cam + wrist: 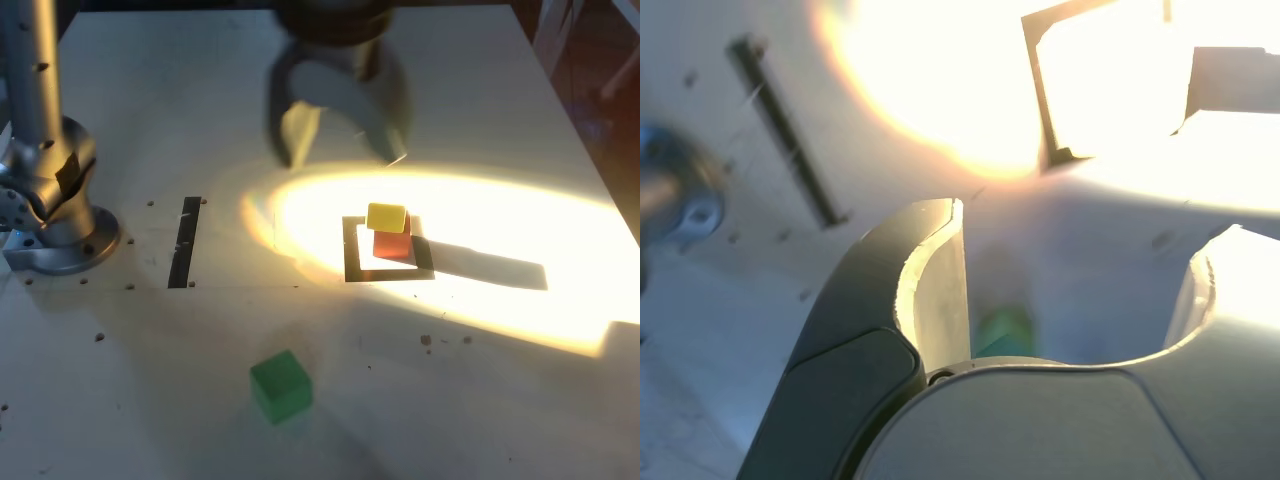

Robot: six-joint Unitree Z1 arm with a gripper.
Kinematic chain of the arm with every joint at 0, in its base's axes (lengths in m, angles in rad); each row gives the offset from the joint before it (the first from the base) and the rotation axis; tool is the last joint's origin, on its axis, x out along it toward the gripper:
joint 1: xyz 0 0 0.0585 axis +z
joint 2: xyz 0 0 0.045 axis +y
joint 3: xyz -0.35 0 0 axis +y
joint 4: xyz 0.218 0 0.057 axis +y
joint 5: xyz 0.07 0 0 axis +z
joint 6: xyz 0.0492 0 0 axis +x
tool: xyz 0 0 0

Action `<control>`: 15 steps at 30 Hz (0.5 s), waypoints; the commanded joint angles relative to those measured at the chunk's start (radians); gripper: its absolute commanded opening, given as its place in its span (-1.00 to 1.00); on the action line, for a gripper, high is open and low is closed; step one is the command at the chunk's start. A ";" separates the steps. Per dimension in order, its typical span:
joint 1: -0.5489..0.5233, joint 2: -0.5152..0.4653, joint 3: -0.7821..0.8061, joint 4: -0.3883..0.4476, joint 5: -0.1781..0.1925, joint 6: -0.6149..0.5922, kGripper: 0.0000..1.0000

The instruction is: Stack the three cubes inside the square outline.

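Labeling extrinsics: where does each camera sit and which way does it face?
Exterior view: off the arm, high, looking down on the table; arm base and open gripper show.
Wrist view: on the wrist, looking past the open gripper at the table.
Shared: green cube, square outline, tape strip.

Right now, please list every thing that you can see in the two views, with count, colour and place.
yellow cube: one, yellow, on top of the red cube, tilted.
red cube: one, red, inside the square outline, under the yellow cube.
green cube: one, green, alone on the table, near the exterior view's bottom edge.
square outline: one, black tape, in the sunlit patch.
tape strip: one, black, straight, between the arm base and the outline.
table: one, whitish, under everything.
arm base: one, silver, at the exterior view's left.
gripper: one, dark grey, above the stack, jaws apart, holding nothing.
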 commanded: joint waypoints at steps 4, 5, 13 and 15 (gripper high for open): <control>-0.247 0.017 0.063 -0.003 -0.032 -0.097 0.99; -0.288 0.028 0.067 -0.004 -0.036 -0.114 0.99; -0.481 0.111 0.081 -0.032 -0.028 -0.149 0.99; -0.522 0.120 0.087 -0.044 -0.005 -0.113 0.99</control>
